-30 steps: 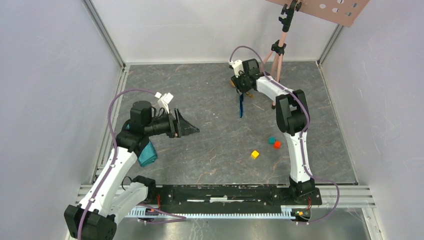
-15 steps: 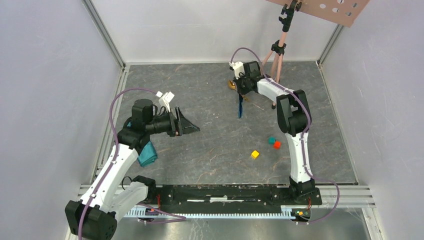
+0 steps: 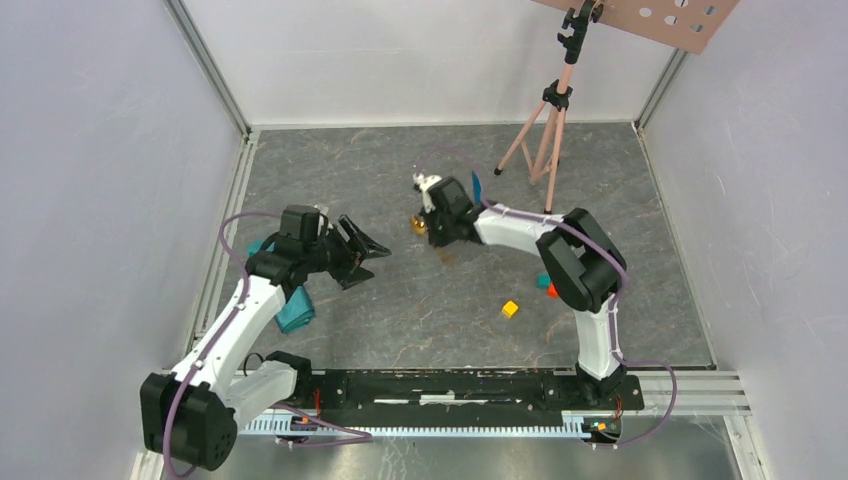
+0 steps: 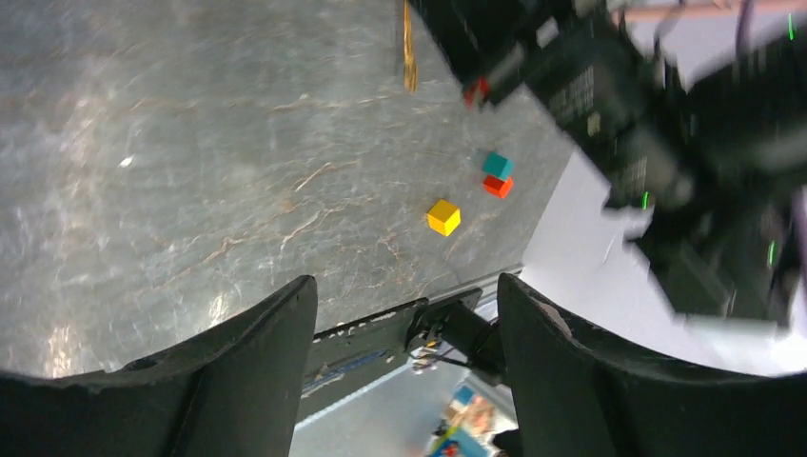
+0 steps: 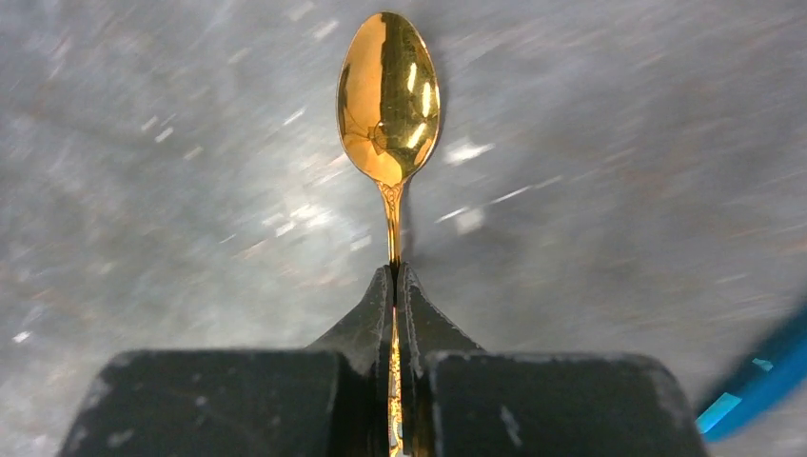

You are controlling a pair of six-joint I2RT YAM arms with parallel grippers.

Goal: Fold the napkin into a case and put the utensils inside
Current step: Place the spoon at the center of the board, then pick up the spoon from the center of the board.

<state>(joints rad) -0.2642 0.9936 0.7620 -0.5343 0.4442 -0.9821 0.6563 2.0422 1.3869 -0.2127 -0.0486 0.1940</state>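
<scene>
right gripper (image 5: pixel 395 278): clamped on spoon (image 5: pixel 388 95) handle, above table (image 3: pixel 420 310) | left gripper (image 4: pixel 404 290): wide, empty | napkin (image 3: pixel 294 312): bundled at left edge, partly hidden | knife (image 3: pixel 476 186): just behind right gripper | progress: 0 of 2 utensils look cased

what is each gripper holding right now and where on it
The right gripper pinches the gold spoon by its handle; the left gripper holds nothing.

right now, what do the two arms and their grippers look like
The left arm and right arm share white links and chunky black joints, each trailed by a thin purple cable. The left gripper and right gripper have matte black wedge-shaped fingers tapering to narrow tips.
</scene>
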